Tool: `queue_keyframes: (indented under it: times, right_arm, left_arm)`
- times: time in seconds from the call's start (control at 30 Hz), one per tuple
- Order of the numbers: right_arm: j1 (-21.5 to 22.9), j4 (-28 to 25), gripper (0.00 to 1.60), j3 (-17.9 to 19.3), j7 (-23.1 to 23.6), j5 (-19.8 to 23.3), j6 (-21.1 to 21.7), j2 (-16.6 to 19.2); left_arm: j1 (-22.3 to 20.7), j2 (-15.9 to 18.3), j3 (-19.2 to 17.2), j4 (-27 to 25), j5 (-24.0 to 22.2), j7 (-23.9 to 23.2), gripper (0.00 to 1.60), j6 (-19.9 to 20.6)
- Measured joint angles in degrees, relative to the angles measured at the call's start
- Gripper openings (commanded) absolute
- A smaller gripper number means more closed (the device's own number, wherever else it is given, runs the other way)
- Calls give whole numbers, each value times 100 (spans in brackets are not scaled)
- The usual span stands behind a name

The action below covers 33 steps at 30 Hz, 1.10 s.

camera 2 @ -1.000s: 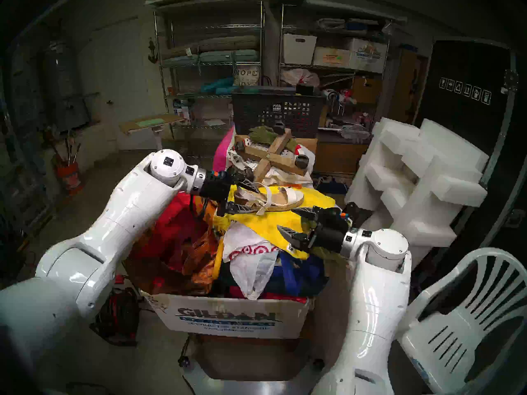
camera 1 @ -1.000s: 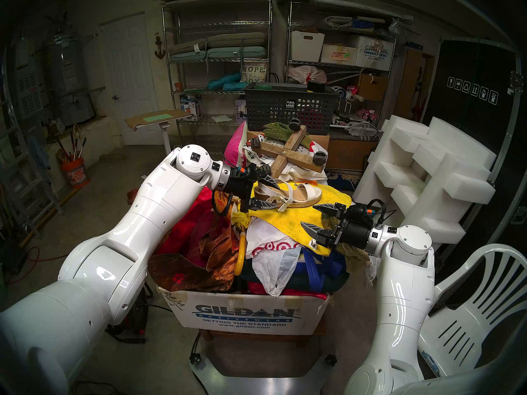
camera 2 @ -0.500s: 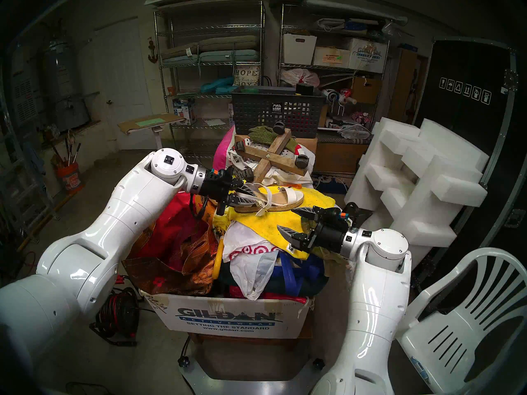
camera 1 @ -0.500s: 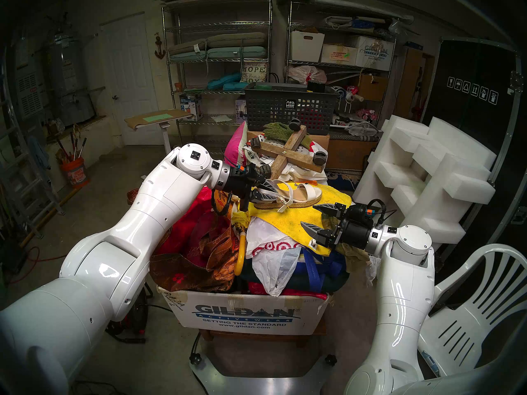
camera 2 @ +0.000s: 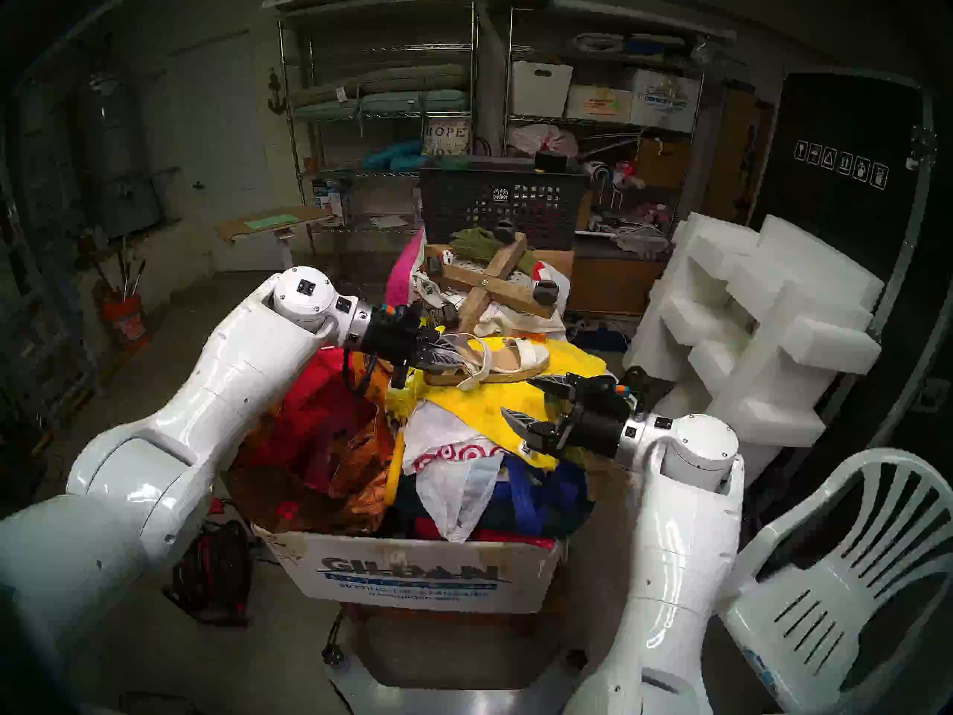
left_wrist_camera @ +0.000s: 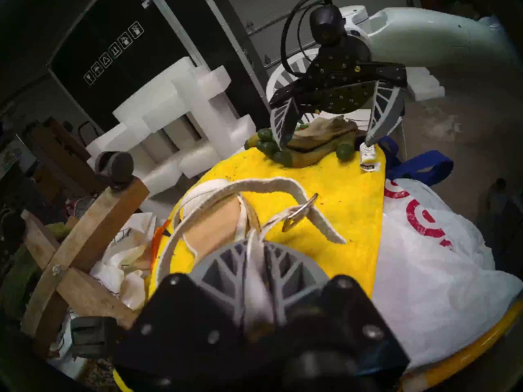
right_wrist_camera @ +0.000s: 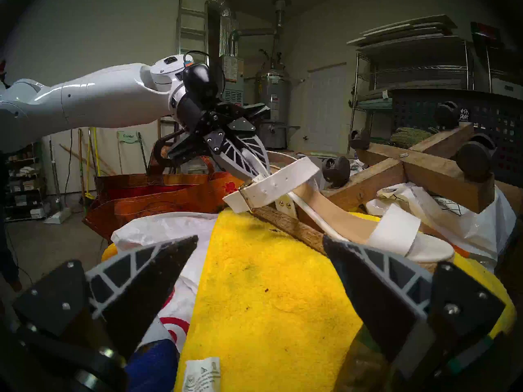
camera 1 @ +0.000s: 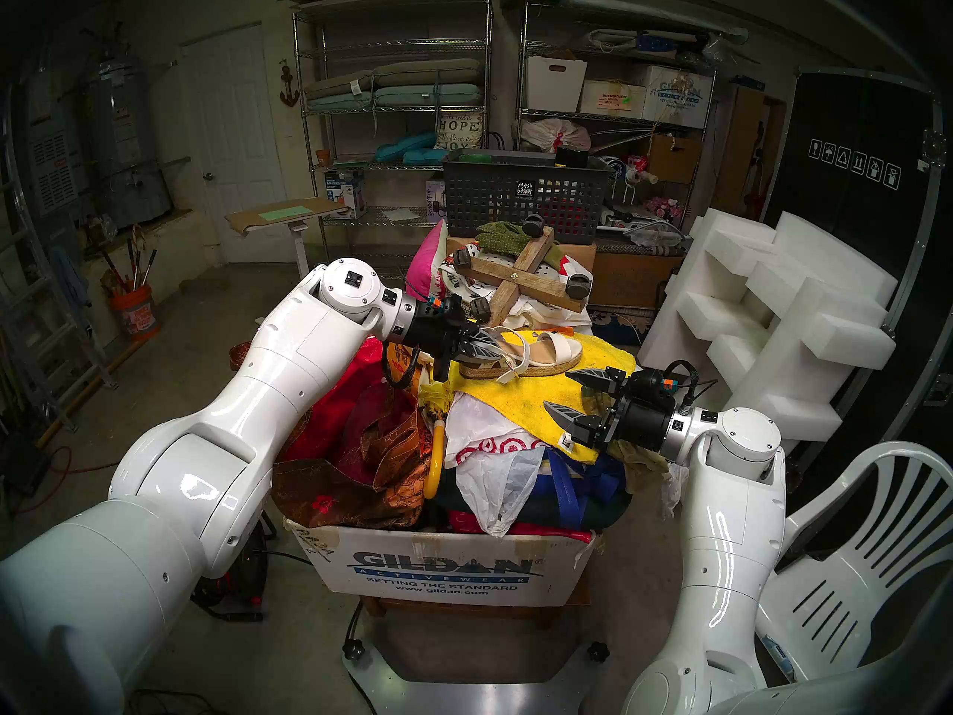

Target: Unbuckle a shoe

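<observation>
sandal (camera 1: 521, 355), cream straps, jute sole, buckled

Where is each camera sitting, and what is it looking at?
Head cameras: up on the head, looking down at the cream strappy sandal on the yellow towel; both white arms show.
Left wrist camera: behind the left pincer, shut on the sandal's heel strap; the buckle lies ahead, the right pincer beyond it.
Right wrist camera: behind the open right pincer, facing the sandal and the left arm.
Shared: sandal and towel appear in every view.
</observation>
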Motion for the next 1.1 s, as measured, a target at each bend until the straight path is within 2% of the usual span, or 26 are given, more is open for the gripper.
queue_keyframes:
  times: [0.5,0.77,0.8,0.97,1.03,1.07,1.1]
  right_arm:
    - [0,0,160,0,0,-1,0,0]
    - [0,0,160,1,0,-1,0,-1]
    - [0,0,160,1,0,-1,0,-1]
    - [0,0,160,1,0,-1,0,-1]
    - [0,0,160,1,0,-1,0,-1]
    - [0,0,160,1,0,-1,0,-1]
    - [0,0,160,1,0,-1,0,-1]
  left_arm:
    - [-335,-158,22,500,25,-288,0,656]
    - [-351,-158,5,447,11,-426,0,851]
    - [-342,-148,2,419,9,-440,13,860]
    - [-208,-42,-32,159,8,-463,37,821]
    - [-106,12,-63,2,9,-405,72,724]
    - [-47,39,-85,-86,9,-348,129,662]
    - [13,65,-106,-167,9,-284,160,593]
